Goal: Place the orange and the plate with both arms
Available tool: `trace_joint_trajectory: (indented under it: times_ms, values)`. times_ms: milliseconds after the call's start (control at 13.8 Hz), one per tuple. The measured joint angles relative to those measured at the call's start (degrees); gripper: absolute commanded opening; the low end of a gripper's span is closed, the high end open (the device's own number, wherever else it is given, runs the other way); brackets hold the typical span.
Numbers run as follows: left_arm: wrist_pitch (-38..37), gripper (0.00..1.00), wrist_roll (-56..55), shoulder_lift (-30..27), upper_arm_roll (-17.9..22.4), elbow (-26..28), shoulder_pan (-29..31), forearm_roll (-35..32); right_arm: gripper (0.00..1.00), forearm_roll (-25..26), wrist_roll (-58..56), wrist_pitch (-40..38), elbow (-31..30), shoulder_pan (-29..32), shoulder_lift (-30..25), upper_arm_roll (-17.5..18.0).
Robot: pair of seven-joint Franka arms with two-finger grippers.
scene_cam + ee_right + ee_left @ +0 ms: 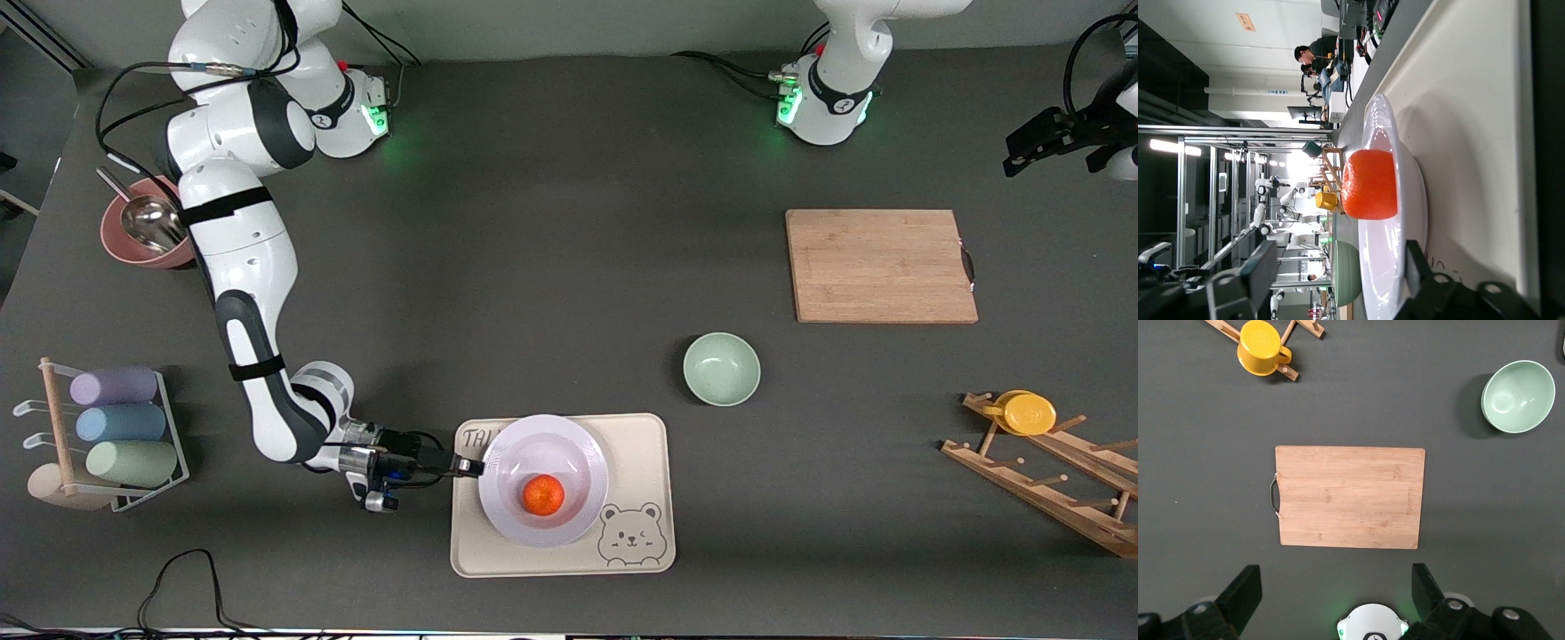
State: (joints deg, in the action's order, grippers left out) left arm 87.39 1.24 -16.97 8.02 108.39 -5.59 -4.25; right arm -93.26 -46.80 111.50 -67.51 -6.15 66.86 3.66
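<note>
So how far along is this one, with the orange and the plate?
Mostly done, it looks: the orange sits in the plate, and the plate rests on the bear tray. In hand: the right pincer is at the plate's rim, fingers open. Left: pulling that arm clear. The left pincer waits open above the cutting board.

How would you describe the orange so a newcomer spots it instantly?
Find the cream bear tray near the front camera's edge of the table; a glossy white plate sits on it, with the right claw at its rim. The orange lies in the plate's centre: small, round, bright, the only fruit.
</note>
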Motion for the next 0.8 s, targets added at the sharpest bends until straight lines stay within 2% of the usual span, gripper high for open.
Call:
trace_joint_trajectory:
  times_ms: [145, 434, 579, 796]
  values:
    - [0.0, 1.00, 0.0, 0.0, 0.1, 0.0, 0.0, 0.0, 1.00, 3.8, 0.3, 0.4, 0.0, 0.3, -0.3, -1.9]
    - [-0.1, 1.00, 0.0, 0.0, 0.2, 0.1, 0.0, 0.0, 1.00, 6.6, 3.3, 0.0, -0.2, 0.6, -1.1, -3.8]
    - [-0.4, 1.00, 0.0, 0.0, 0.2, 0.1, 0.0, 0.0, 1.00, 13.1, 9.8, 0.3, -0.6, 0.6, -3.2, -5.3]
    - [-0.9, 1.00, 0.0, 0.0, 0.2, 0.1, 0.1, 0.0, 1.00, 23.5, 23.5, 0.8, -3.3, 1.7, -10.0, -6.5]
